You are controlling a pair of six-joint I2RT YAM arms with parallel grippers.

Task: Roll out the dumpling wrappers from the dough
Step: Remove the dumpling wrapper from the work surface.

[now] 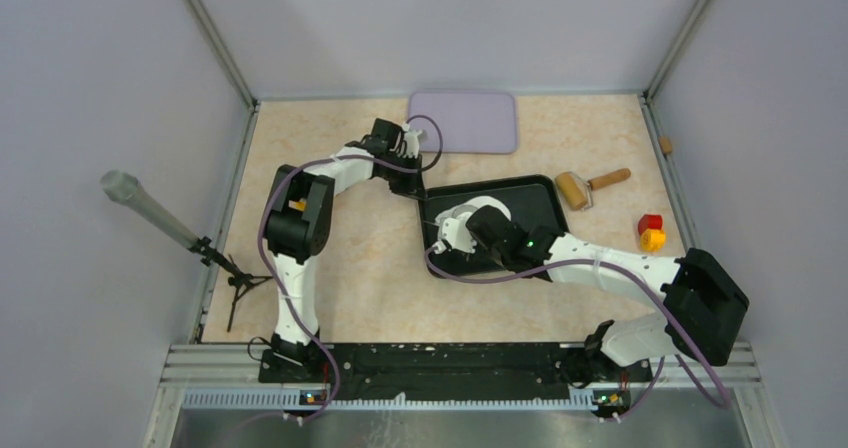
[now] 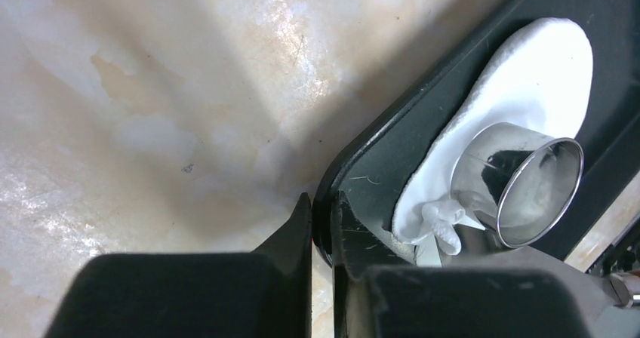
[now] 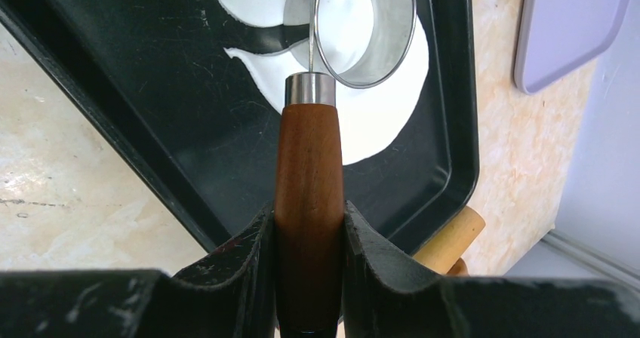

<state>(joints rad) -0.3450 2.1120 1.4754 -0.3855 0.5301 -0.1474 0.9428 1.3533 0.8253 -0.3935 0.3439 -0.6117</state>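
Now the left pincer clamps the black tray at its corner rim, desk just outside. The right pincer grips the cutter by its handle, ring tilted on the dough.

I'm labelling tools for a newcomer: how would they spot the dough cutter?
Find the black tray holding flattened white dough. Over that dough is the cutter: a metal ring on a brown wooden handle, clamped in the right fingers. The wooden rolling pin beside the tray has no metal ring.
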